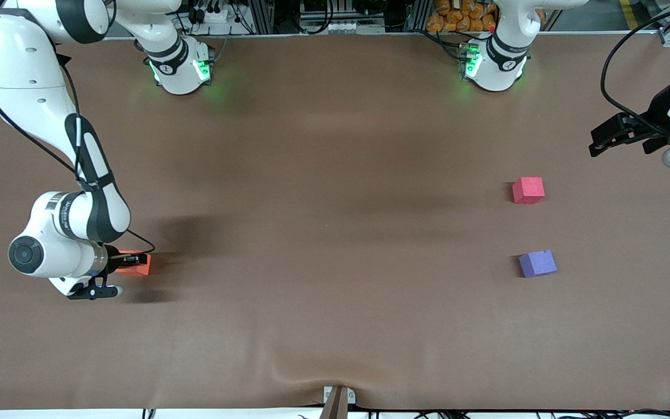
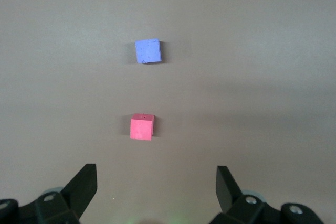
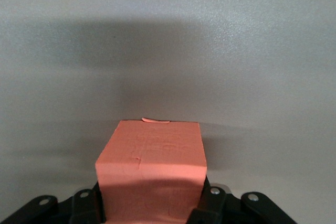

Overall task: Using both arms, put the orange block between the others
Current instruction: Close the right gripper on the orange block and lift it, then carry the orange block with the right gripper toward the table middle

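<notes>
Closing on the orange block point(image 1: 137, 263) down on the table point(image 1: 335, 291) at the right arm's end, your right gripper point(image 1: 128, 260) has its jaws around its sides; pickup is the step in hand. Your left gripper point(image 2: 156, 184) waits spread wide over the table near the pinkish-red cube point(image 1: 528, 190) and purple-blue cube point(image 1: 537, 263). Next you likely lift and carry toward the gap between those two.
</notes>
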Robot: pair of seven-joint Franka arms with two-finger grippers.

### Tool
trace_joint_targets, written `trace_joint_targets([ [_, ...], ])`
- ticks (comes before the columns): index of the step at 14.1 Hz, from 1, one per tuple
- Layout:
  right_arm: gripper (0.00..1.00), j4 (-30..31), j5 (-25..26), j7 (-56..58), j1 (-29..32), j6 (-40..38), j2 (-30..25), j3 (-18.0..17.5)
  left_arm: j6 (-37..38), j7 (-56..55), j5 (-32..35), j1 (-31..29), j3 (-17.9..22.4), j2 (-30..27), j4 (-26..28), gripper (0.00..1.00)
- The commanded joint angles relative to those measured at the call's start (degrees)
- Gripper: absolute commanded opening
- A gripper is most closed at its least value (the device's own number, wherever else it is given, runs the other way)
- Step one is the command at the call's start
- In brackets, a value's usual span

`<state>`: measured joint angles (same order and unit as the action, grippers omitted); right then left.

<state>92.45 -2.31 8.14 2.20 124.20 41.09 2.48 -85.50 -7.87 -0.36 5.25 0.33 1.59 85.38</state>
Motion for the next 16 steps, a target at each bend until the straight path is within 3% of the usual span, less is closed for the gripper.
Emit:
trace_joint_targets([
  [1,0.00,-0.4,0.1,-1.6,-0.3,-0.1,-0.3,-0.4,-0.2,0.4,0.7,-0.1,-0.2,0.5,-0.6,1.00],
  [4,0.00,-5.0,-0.3,-1.2,-2.5,-9.9,-1.3,-0.6,-0.2,0.4,1.1,0.0,-0.2,1.2,-0.6,1.00],
  [7,0.00,-11.7,-0.2,1.7,-4.0,-21.4,-1.4,-3.2,-0.2,0.4,1.1,-0.2,-0.2,1.1,-0.7,1.00],
  [16,0.00,-16.4,-0.7,4.5,-16.2,-20.8,-1.0,-4.2,-0.3,0.4,0.7,-0.7,-0.3,1.0,-0.7,1.00],
])
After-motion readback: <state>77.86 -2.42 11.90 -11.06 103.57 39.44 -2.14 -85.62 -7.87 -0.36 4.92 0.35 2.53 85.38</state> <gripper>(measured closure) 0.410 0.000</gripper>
